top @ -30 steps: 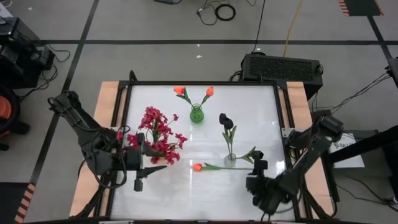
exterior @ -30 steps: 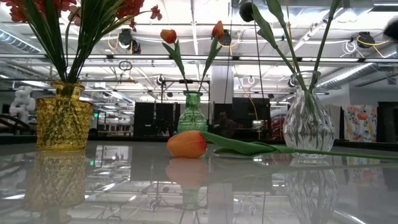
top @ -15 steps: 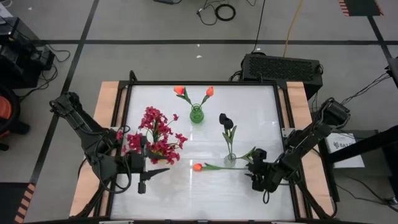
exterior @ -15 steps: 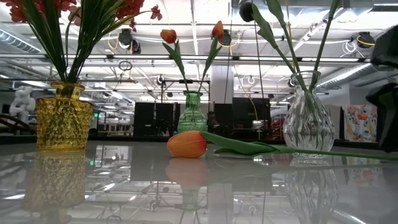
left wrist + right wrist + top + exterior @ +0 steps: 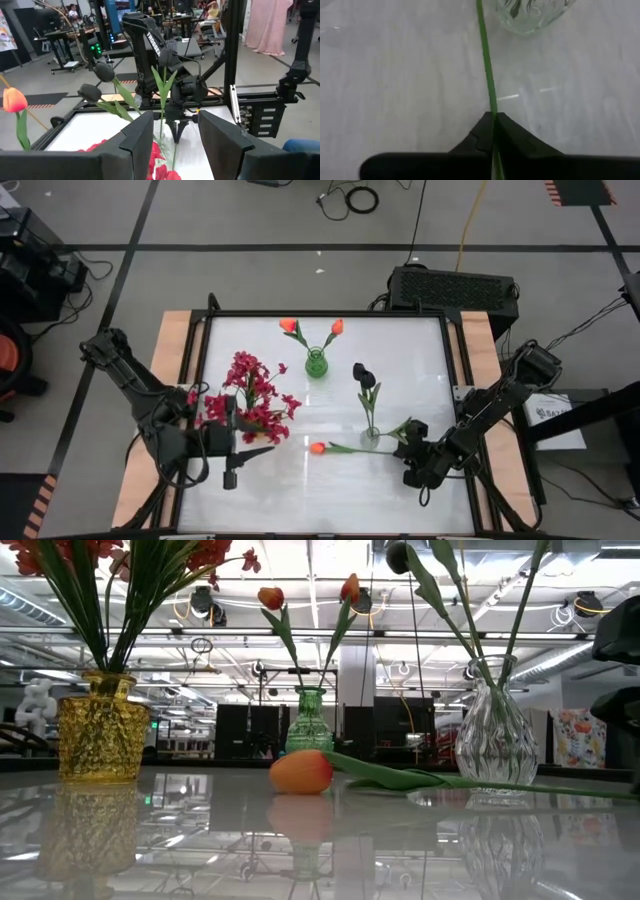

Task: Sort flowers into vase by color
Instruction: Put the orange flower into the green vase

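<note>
**Loose tulip pinched at the stem end**

Since the stem is thin and slippery-looking, the lift is probably best made slowly and straight up, so that the bud is not dragged across the glossy white tabletop (image 5: 280, 490) or knocked against the clear glass vase (image 5: 371, 434) just beside it.

In the high view, the orange-red tulip with a long green stem (image 5: 318, 447) is seen lying flat near the middle of the table, bud to the left, stem running right past the clear vase to the right gripper (image 5: 408, 451). The small green glass vase (image 5: 316, 364), farther back, already holds two matching tulips and is judged the likely target. The left gripper (image 5: 258, 451) waits by the crimson-pink sprays (image 5: 250, 395) on the left.

In the low view, the bud (image 5: 301, 771) is shown resting on the surface between the amber vase (image 5: 100, 730) and the clear one.

In the left wrist view, the left jaws are seen standing apart, holding nothing.

In the right wrist view, the right jaws are closed on the green stem (image 5: 486, 65), which passes close beside the clear vase's base.
</note>
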